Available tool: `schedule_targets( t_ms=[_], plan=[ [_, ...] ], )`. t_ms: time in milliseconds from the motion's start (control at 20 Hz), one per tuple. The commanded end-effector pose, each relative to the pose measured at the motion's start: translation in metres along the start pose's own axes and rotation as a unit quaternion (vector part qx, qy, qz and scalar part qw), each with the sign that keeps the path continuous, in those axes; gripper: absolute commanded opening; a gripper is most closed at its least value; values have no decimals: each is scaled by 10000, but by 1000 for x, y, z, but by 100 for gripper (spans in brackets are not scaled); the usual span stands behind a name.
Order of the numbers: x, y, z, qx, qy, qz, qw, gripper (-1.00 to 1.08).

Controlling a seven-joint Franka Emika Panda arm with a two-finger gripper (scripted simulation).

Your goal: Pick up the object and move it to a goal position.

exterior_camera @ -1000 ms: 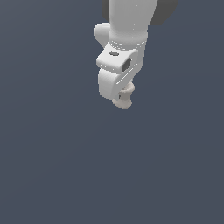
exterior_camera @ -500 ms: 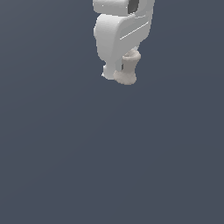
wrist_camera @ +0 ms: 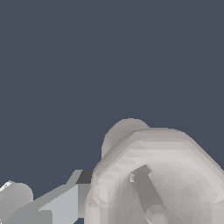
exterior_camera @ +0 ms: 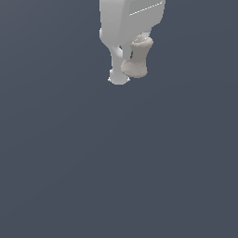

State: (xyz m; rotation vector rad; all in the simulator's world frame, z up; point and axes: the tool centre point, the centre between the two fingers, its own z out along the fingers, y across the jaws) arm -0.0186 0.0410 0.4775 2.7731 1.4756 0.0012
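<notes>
Presently, reading the exterior view from left to right, the left half of the frame is plain dark grey ground with nothing on it; the white end effector enters at the top centre, and the object hangs directly at its right side, in the upper middle of the frame. One white finger is visible to the left of the object and reaches down to its waist; the opposite finger is hidden behind the object and the body of the hand. The object touches the end effector and nothing is seen beneath it, so the end effector is judged to be closed upon it, narrow opening, object carried clear of the ground. Its long axis stands near upright, leaning slightly, flared ends above and below, narrow waist between. In the wrist view the object fills the lower right of the frame, hollow round rim toward the camera, with a grey-white part of the end effector at the lower left, touching it. The relation that governs the coming move: the object sits between the fingers but offset to the right of the visible one. No goal marker is visible in either view, so the direction of travel cannot be stated.
</notes>
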Motion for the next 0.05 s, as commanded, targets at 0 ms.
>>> schedule_targets(
  t_ms=[0],
  plan=[
    [0,0,-2,3,-2,2,10000,-100]
  ],
)
